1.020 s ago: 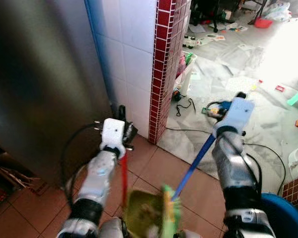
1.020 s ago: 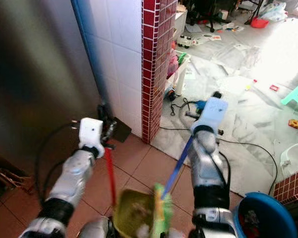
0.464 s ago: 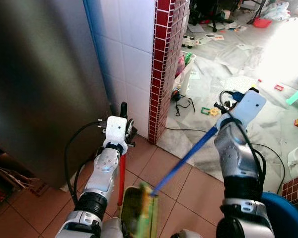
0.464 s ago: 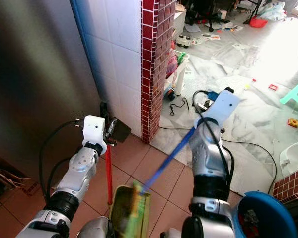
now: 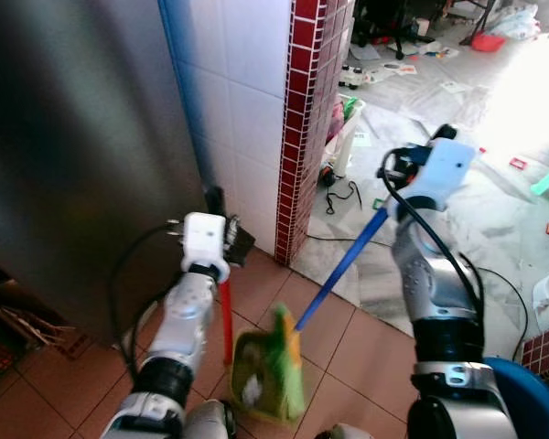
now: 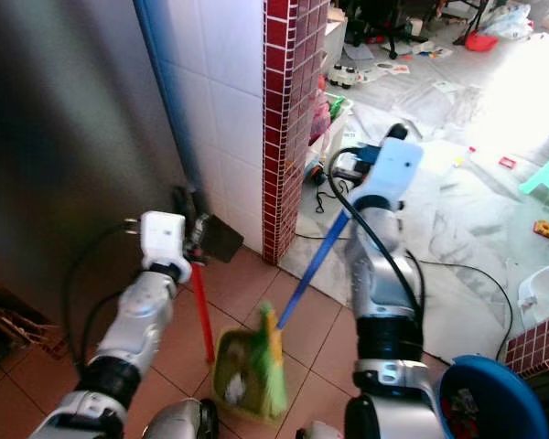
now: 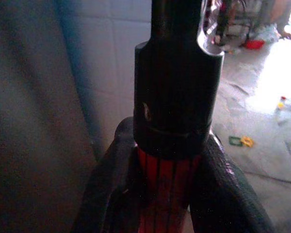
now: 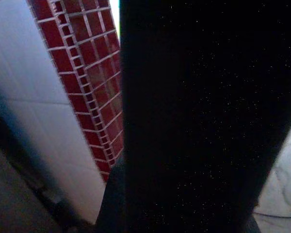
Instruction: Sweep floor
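Note:
My left gripper (image 5: 227,245) is shut on the red handle (image 5: 225,315) of an olive-green dustpan (image 5: 256,380) that hangs low over the terracotta tiles. In the left wrist view the black fingers (image 7: 111,184) clamp the red handle (image 7: 167,194) below its black cap. My right gripper (image 5: 404,178) is raised at the right, shut on the blue broom handle (image 5: 343,265). That handle slants down and left to the blurred green-yellow brush head (image 5: 288,352) at the dustpan. The right wrist view is mostly dark handle (image 8: 203,116).
A red brick pillar (image 5: 302,119) and white tiled wall stand ahead, with a dark steel panel (image 5: 73,155) at the left. A blue bucket (image 5: 531,393) sits at the lower right. Cables (image 5: 494,274), a white bin (image 5: 348,128) and scattered litter lie on the marble floor beyond.
My right gripper has risen and moved slightly farther out. The brush head and dustpan have shifted slightly and turned, both blurred. The left gripper moved slightly left.

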{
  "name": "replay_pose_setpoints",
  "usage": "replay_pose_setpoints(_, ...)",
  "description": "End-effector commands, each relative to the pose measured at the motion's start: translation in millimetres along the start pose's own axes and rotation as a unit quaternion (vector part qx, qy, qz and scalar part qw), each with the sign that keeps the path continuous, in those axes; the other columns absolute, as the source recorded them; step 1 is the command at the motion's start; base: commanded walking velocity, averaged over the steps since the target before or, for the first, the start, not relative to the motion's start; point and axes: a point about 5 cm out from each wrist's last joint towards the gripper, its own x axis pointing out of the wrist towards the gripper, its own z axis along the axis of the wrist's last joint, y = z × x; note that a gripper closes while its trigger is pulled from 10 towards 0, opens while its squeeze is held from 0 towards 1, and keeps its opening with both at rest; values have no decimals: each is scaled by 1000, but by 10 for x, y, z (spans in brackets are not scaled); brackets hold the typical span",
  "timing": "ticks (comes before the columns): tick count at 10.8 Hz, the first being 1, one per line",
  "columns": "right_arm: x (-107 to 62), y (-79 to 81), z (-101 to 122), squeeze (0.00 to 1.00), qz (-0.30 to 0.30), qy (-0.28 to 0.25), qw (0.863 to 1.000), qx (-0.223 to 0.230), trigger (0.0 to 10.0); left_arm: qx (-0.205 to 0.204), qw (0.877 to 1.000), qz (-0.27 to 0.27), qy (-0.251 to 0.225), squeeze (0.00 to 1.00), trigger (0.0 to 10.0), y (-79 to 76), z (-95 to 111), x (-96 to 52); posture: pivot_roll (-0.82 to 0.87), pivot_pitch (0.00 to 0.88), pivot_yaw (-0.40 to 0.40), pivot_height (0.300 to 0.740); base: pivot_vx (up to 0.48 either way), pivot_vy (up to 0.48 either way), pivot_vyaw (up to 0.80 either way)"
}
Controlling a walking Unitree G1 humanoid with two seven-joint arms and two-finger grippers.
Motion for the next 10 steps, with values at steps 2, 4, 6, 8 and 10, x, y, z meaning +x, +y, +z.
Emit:
replay_pose_setpoints(2, 48, -59, 140, 0, 5, -39, 999, 0, 10000, 2, 1000, 8, -23, 0, 10000, 84, 82, -14, -86, 0, 9, 740, 0, 0, 0)
replay_pose_setpoints(4, 129, -102, 266, 0, 7, -86, 995, -58, 10000, 4, 1000, 11, -24, 0, 10000, 95, 114, -16, -92, 0, 8, 740, 0, 0, 0)
replay_pose_setpoints(6, 109, -180, 211, 0, -4, -84, 993, -85, 10000, 10, 999, 11, -38, 0, 10000, 91, 176, -35, -80, 0, -4, 740, 0, 0, 0)
replay_pose_setpoints(8, -15, -319, -87, 0, -19, -45, 993, -110, 10000, -11, 999, 17, -31, 0, 10000, 124, 115, -171, -83, 0, 1, 740, 0, 0, 0)
replay_pose_setpoints(10, -189, -481, -331, 0, -51, -10, 988, -142, 10000, -17, 1000, 7, -16, 0, 10000, 122, 33, -326, -86, 0, 13, 740, 0, 0, -256)
